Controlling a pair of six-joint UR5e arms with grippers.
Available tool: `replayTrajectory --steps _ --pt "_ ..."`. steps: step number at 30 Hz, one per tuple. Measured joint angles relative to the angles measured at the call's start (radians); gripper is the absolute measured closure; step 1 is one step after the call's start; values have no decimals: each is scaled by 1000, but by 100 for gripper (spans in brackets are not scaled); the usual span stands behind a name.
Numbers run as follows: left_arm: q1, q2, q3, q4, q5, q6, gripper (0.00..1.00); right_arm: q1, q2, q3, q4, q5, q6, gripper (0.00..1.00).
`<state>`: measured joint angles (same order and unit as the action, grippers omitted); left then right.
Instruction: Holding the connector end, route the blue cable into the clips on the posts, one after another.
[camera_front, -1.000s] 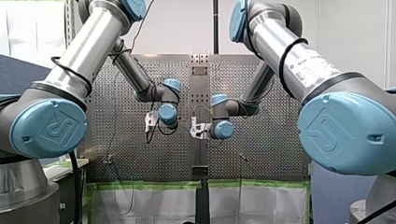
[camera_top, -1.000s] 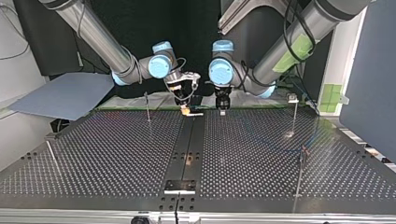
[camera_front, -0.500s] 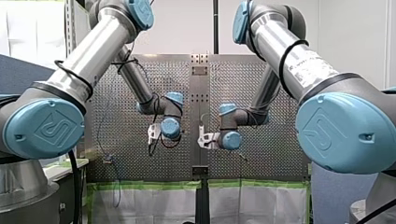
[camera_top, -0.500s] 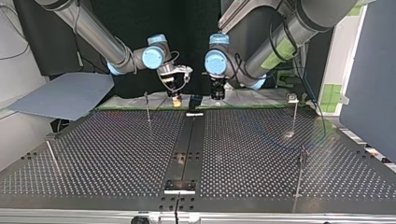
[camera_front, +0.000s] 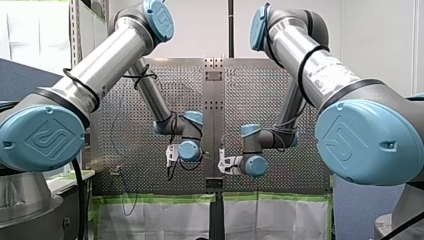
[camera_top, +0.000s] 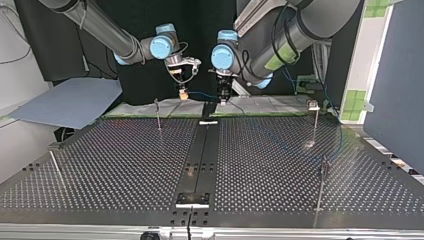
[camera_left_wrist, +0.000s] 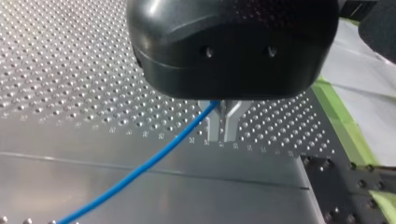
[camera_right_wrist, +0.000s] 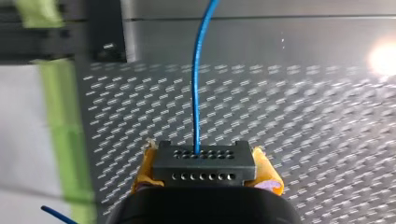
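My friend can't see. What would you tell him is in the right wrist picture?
My right gripper, with yellow pads, is shut on a dark connector with rows of small holes. A blue cable leaves it and runs straight ahead over the perforated table; a green strip borders the table.

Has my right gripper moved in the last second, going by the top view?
Yes. In the top view my right gripper has moved back toward the far edge of the table and drifted toward the post, now about level with its top.

Front camera behind, top camera opposite, both share table, 2 wrist close-ups
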<state>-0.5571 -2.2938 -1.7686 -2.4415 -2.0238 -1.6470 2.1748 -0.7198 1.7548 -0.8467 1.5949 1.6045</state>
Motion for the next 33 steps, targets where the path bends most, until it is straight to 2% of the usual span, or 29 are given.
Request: replayTrajectory --steps 3,6,13,21,27,33 --pt "-16 -10 -1 7 -8 -1 92 -1 32 10 -26 19 2 100" --pt "-31 -35 -1 17 -15 2 92 -4 62 13 -50 30 12 100" --pt "-62 -95 -1 53 -19 12 92 -22 81 14 -78 34 24 100" --pt "-105 -131 -1 111 -19 25 90 -45 82 33 -92 37 7 100" --pt "-126 -132 -1 124 -28 29 90 -62 81 74 -138 39 5 100" --pt "-153 -133 -1 142 -52 45 90 -79 81 99 -152 43 0 100"
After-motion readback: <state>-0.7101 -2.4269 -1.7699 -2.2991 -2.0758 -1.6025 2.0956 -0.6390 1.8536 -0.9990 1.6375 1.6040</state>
